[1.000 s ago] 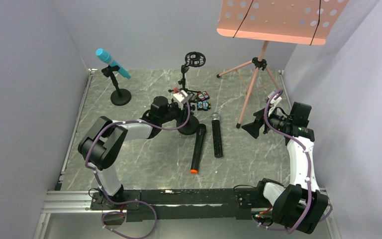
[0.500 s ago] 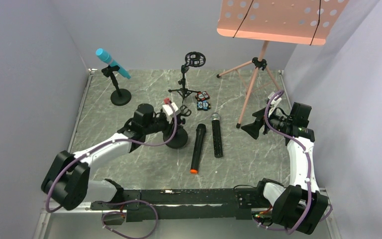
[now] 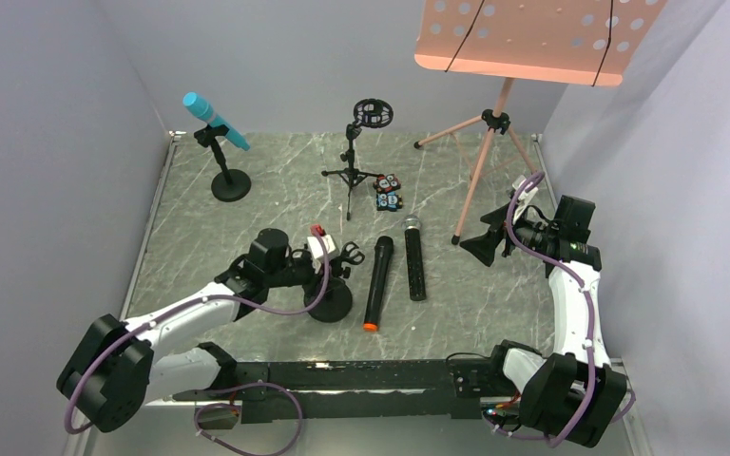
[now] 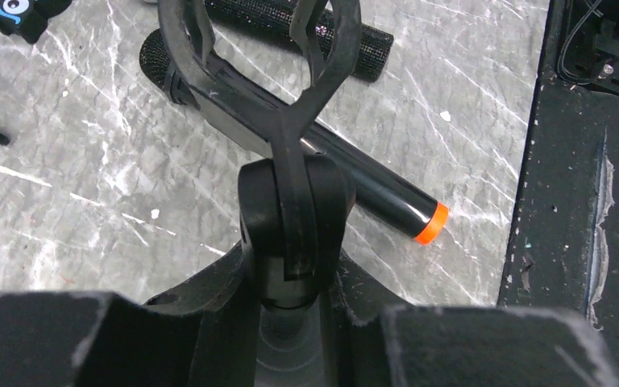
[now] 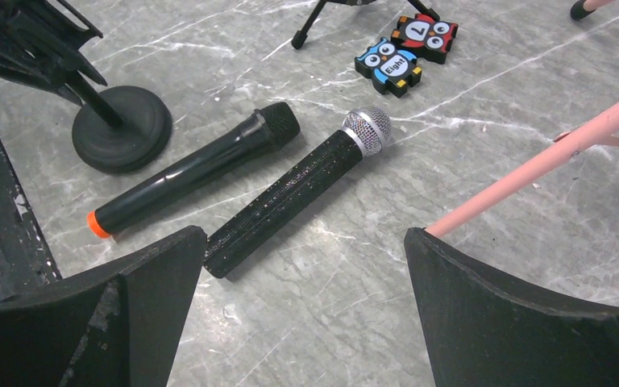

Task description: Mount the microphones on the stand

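The left gripper (image 3: 335, 261) clenches a black round-based microphone stand (image 3: 331, 302) near the front edge of the worktop (image 3: 247, 209); the right gripper (image 5: 305, 242) hangs released by its right edge.

left arm (image 3: 185, 312), right arm (image 3: 570, 304): white links, black joints, purple cables

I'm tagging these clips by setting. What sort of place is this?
Probably a robot test cell, not a real studio: plain grey walls box in a marble-patterned tabletop, with a pink perforated music stand and a light blue microphone as props.
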`<state>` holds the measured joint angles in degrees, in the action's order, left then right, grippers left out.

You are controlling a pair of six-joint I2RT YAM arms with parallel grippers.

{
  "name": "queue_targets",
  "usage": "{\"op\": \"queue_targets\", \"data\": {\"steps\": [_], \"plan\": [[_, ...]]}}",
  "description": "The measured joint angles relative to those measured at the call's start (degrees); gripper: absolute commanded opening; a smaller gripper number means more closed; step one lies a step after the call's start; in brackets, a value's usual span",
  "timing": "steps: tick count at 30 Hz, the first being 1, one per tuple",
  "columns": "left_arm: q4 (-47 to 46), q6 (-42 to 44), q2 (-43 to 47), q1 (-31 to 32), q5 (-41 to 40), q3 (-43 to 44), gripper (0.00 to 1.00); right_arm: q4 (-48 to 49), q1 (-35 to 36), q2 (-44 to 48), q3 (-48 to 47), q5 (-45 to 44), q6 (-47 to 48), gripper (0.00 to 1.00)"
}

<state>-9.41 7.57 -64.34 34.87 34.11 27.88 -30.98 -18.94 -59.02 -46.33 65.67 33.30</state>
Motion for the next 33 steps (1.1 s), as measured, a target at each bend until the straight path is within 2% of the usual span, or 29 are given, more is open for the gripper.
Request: {"op": "queue_targets", "data": {"steps": [2,3,8,13,14,16,18,23,27,33], "plan": [[-3.2,0.3,-0.2,0.6,-0.4,-1.1,0.04,0.0,0.0,0.0,0.0,0.0,0.0,1.0],[-4.9,0.3,-0.6,0.7,-0.4,-1.8,0.1,0.0,0.0,0.0,0.0,0.0,0.1,1.0],[-10.5,-1.4,-1.4,1.0,-1.7,-3.5,0.57,-0.5,0.0,0.0,0.0,0.0,0.2,1.0],[-9.2,-4.5,2.2,1.1,-8.0,-5.9,0.8,-0.7,0.0,0.0,0.0,0.1,0.2,1.0],[-8.9,-5.3,3.6,1.1,-8.8,-6.3,0.88,-0.8,0.0,0.0,0.0,0.1,0.2,1.0],[-8.4,-7.3,7.0,1.1,-10.6,-6.9,0.92,-1.0,0.0,0.0,0.0,0.2,0.2,1.0],[-7.4,-8.9,10.5,1.1,-12.6,-7.0,0.99,-1.1,0.0,-0.2,0.0,0.4,0.2,1.0],[-2.3,-13.5,19.3,1.1,-18.8,-7.0,0.99,-1.1,0.0,-0.2,0.0,0.5,0.2,1.0],[4.7,-21.1,27.6,0.8,-26.0,-6.8,0.99,-1.4,0.0,-0.3,-0.1,0.9,0.2,1.0],[13.5,-27.8,33.4,-1.3,-28.0,-2.5,0.99,-1.9,0.0,-0.7,-0.3,0.9,0.2,1.0]]}}
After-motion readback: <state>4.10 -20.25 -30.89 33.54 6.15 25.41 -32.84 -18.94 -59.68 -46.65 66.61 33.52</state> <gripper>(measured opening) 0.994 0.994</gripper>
